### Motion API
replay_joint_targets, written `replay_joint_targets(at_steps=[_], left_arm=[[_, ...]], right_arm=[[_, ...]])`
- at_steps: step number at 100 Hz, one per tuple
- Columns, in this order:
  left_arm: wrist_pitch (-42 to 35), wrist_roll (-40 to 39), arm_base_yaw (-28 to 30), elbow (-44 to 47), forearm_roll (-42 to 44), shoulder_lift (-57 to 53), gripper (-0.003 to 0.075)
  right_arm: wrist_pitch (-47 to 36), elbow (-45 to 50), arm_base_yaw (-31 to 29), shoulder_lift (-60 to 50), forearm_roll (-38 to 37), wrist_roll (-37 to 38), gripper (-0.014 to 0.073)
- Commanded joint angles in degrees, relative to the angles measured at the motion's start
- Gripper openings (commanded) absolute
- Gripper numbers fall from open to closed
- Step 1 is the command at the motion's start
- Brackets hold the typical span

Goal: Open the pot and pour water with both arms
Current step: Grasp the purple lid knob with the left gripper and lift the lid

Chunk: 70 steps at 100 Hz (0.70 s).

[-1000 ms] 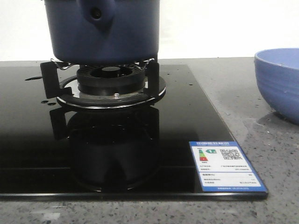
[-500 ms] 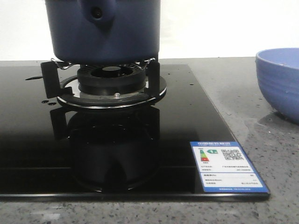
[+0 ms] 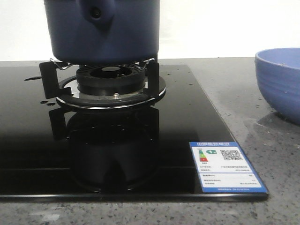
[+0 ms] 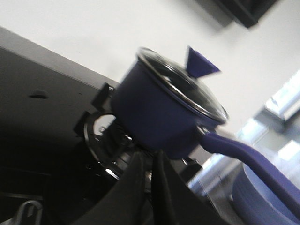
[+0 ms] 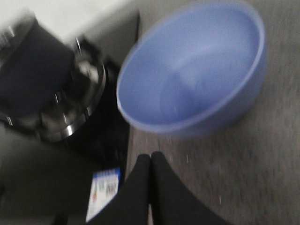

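The pot (image 3: 104, 30) sits upright on the black trivet (image 3: 49, 77) of the burner (image 3: 110, 79), toward the rear left of the glossy black cooktop (image 3: 187, 117). Its round handle end with the dark hole faces the front camera, so the handle lies front to back across the stove. In the left wrist view the pot (image 4: 159, 115) still wears its glass lid (image 4: 185, 84), topped by a blue cone-shaped knob (image 4: 200, 63), and its long blue handle (image 4: 248, 159) stretches out from the rim toward the front camera. The left gripper (image 4: 151, 164) hangs well away from the pot with its two dark fingers pressed nearly together and nothing between them. The right gripper (image 5: 151, 164) likewise has its fingers closed against each other, empty, above the grey speckled countertop (image 5: 234, 178). Just beyond it stands the light-blue bowl (image 5: 197, 65), upright and open; in the front view this bowl (image 3: 280, 82) rests on the countertop to the right of the cooktop, well apart from the pot. An energy label (image 3: 227, 166) is stuck on the cooktop's front right corner. The right wrist view is blurred.
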Motion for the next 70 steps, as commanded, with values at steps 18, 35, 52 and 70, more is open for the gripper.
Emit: replay_joint_targets(at_steps=[18, 35, 52, 70], left_arm=[[10.45, 16.92, -8.07, -10.68, -2.52, 12.30, -0.0020], [18.46, 33.26, -11.69, -15.17, -12.99, 20.42, -0.0020], [19.51, 42.47, -11.99, -20.11, -18.19, 26.60, -0.0013], [19.64, 45.45, -11.99, -26.16, -17.51, 32.15, 0.0242]], right_arm=[[12.56, -7.91, 0.42, 13.65, 12.34, -14.28, -0.0064], [7.96, -7.91, 0.42, 14.79, 25.76, -29.98, -0.0064], [5.05, -8.67, 0.42, 14.79, 26.85, -39.63, -0.0064], [3.04, -10.05, 0.42, 14.79, 26.90, -42.94, -0.0059]])
